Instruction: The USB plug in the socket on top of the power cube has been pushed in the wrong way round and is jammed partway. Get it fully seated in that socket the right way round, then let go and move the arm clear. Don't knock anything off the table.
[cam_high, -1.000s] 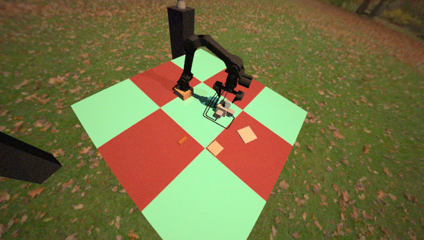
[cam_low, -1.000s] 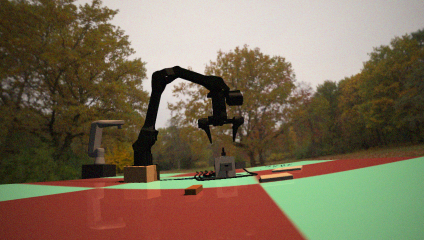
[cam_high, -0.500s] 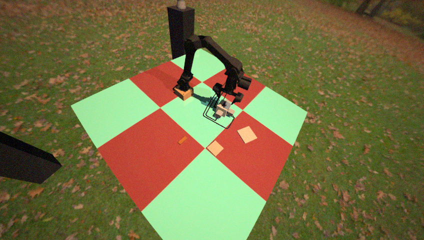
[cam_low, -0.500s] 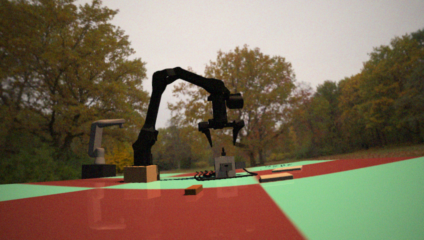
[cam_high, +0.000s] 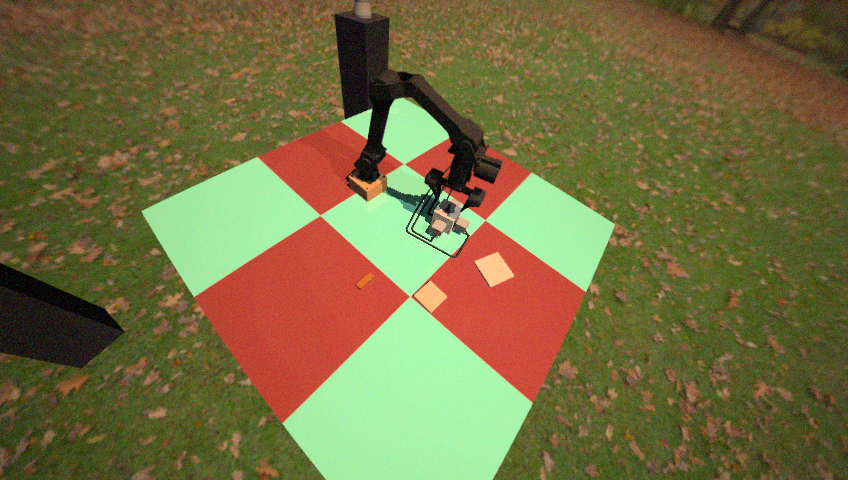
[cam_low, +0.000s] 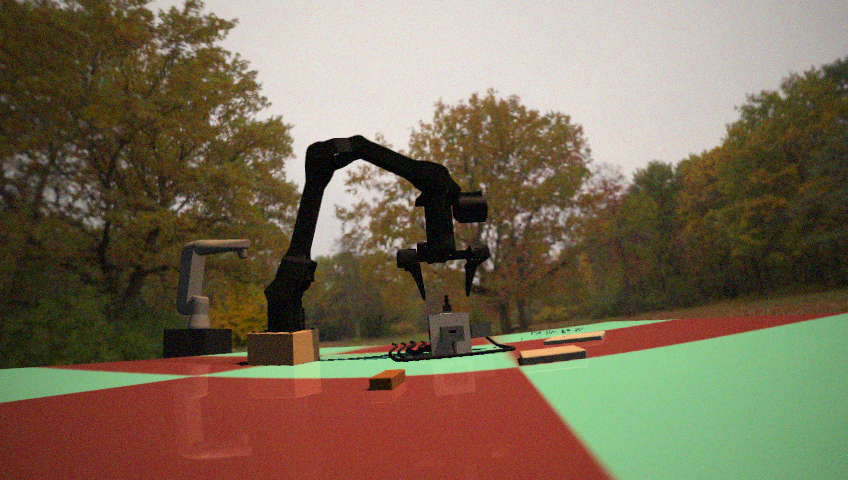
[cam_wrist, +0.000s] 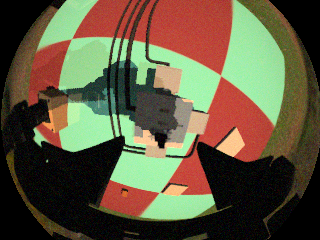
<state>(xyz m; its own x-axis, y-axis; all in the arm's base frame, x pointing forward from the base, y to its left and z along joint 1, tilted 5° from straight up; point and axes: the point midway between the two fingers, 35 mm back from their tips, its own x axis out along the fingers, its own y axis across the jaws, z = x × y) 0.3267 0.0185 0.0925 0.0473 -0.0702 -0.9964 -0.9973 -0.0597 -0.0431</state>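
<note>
My jaws (cam_low: 446, 295) hang wide open and empty above the plug (cam_low: 446, 304) (cam_wrist: 160, 139), which stands upright at the cube's twelve o'clock in the exterior view.

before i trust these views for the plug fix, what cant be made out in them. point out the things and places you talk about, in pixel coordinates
- Top view: the socket under the USB plug (cam_low: 446, 305) (cam_wrist: 160, 139), hidden by the gripper (cam_high: 455, 189) (cam_low: 446, 296) (cam_wrist: 162, 143) and plug.
- Exterior: which way round the plug sits; too small and dark.
- Wrist: the plug's seating depth, lost in shadow and looking down.
- Top: far pedestal's machine, cut by the edge.

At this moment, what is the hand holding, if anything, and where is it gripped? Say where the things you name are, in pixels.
Nothing; the hand (cam_low: 446, 296) (cam_wrist: 162, 143) is open above the plug (cam_low: 446, 304) (cam_wrist: 160, 139).
</note>
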